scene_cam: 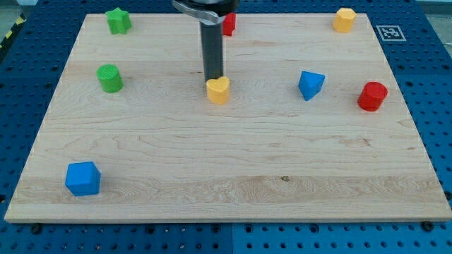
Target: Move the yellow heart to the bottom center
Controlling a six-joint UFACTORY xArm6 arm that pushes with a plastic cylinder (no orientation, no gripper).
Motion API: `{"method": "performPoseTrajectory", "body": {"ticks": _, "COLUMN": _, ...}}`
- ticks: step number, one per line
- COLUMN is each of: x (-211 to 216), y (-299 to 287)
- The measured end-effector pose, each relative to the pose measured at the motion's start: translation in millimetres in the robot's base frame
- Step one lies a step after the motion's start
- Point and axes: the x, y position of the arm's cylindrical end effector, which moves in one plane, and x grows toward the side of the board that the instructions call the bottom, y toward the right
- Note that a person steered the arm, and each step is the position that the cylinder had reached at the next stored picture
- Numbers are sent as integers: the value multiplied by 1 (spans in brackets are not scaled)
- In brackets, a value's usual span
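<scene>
The bare rod's tip [212, 77], holding nothing, touches the yellow heart [218, 89] from behind; a straight, centred push looks best.

Bright, even overhead light, no hard glare on the table [233, 162]. Shadows are short and soft, tucked close under each block, e.g. the blue cube [82, 178]. Focus is sharp across the frame; wood grain reads clearly. No visible motion blur on the rod. Edges look straight, no obvious distortion.
</scene>
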Motion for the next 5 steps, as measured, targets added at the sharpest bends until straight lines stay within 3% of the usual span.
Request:
{"method": "performPoseTrajectory", "body": {"ticks": 2, "x": 29, "y": 33}}
{"method": "performPoseTrajectory", "body": {"ticks": 5, "x": 28, "y": 24}}
